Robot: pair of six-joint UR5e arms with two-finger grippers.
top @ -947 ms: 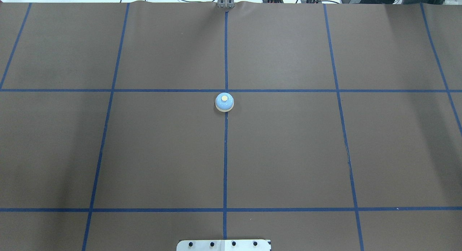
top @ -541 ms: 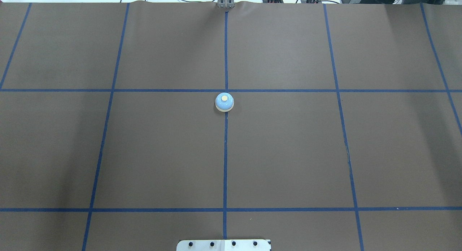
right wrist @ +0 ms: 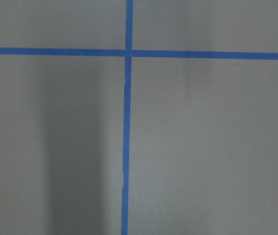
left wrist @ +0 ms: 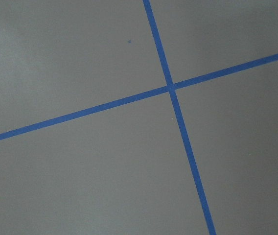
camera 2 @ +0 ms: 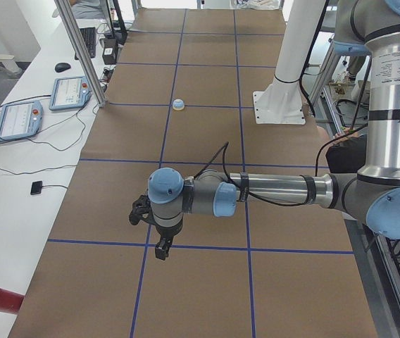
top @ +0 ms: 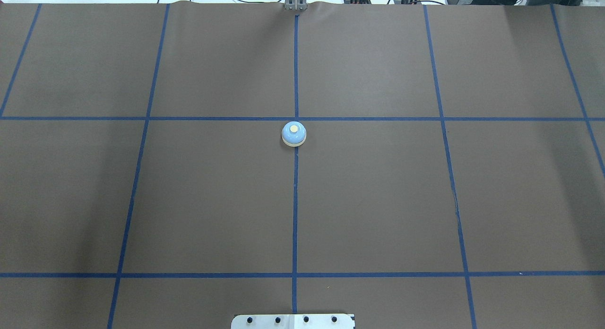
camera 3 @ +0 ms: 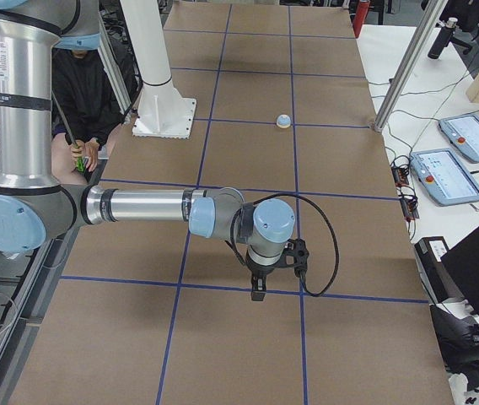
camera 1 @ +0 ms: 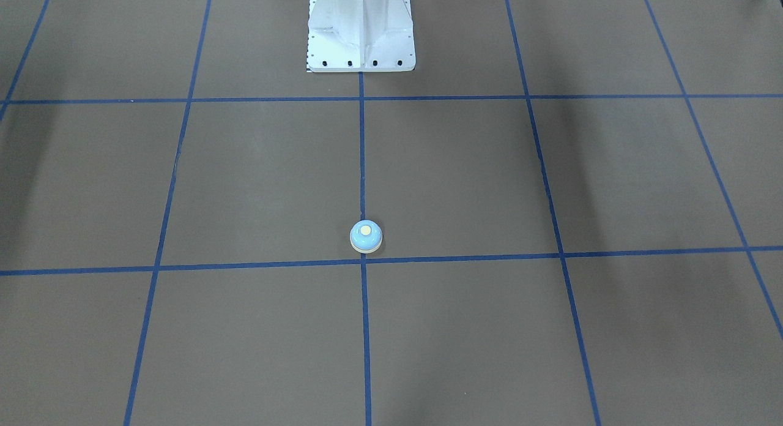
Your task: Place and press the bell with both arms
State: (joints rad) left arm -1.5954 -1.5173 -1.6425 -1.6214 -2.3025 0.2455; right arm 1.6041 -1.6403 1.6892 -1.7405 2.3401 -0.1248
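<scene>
Bell [top: 294,134]: one, upright on the table [top: 378,201], sitting on the centre blue tape line [top: 295,211], well apart from both hands and touched by neither. Arms: two, a left arm [camera 2: 277,190] and a right arm [camera 3: 138,205], each stretched low over the table with its upper part cut off. Left hand [camera 2: 161,250]: one, pointing down above the table, the bell far beyond it; too small to tell whether its fingers are apart or together. Right hand [camera 3: 258,293]: one, likewise pointing down; cannot tell. White pedestal [camera 1: 361,31]: one, top cut off. Both wrist views show only table and tape.
</scene>
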